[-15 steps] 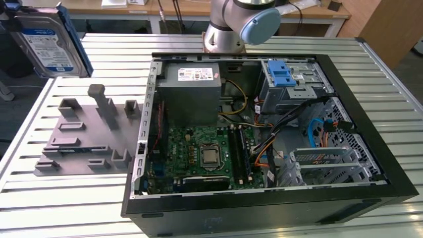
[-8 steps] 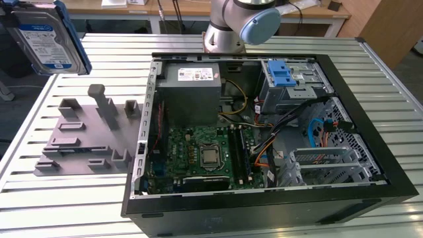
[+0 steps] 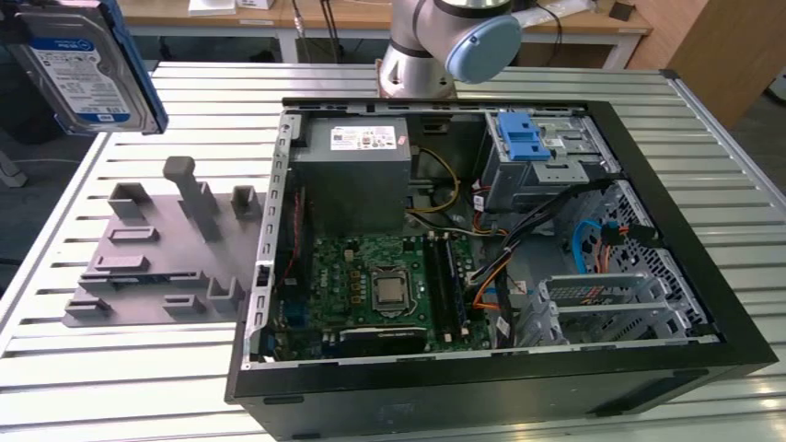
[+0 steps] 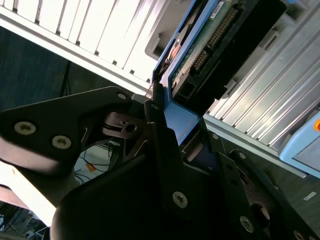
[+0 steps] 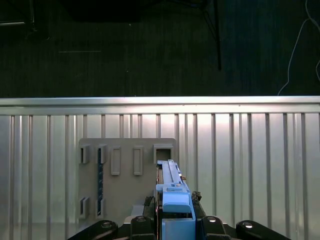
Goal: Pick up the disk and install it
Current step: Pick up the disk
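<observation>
The gripper (image 5: pixel 174 212) is clamped on the disk (image 5: pixel 171 182) across its thickness, with the fingers on its two flat faces. The disk is held high above the grey slotted holder (image 5: pixel 125 192), clear of its posts, and well apart from the open computer case (image 3: pixel 491 391) farther off.

In the exterior view the disk (image 3: pixel 86 64) hangs at the upper left of the frame, above the table (image 3: pixel 160 368). On the table, left of centre, lies the fixture plate (image 3: pixel 147 267). Just beside it, across centre and right, stands the open computer case (image 3: pixel 491 387). Inside the case, the power supply box (image 3: pixel 350 184) sits upper left, with the motherboard (image 3: pixel 368 285) below it and the drive cage (image 3: pixel 540 157) upper right. The arm base (image 3: pixel 424 46) rises behind the case at top centre. In the first wrist view the disk stands edge-on, gripped in my gripper (image 5: pixel 175 222).
</observation>
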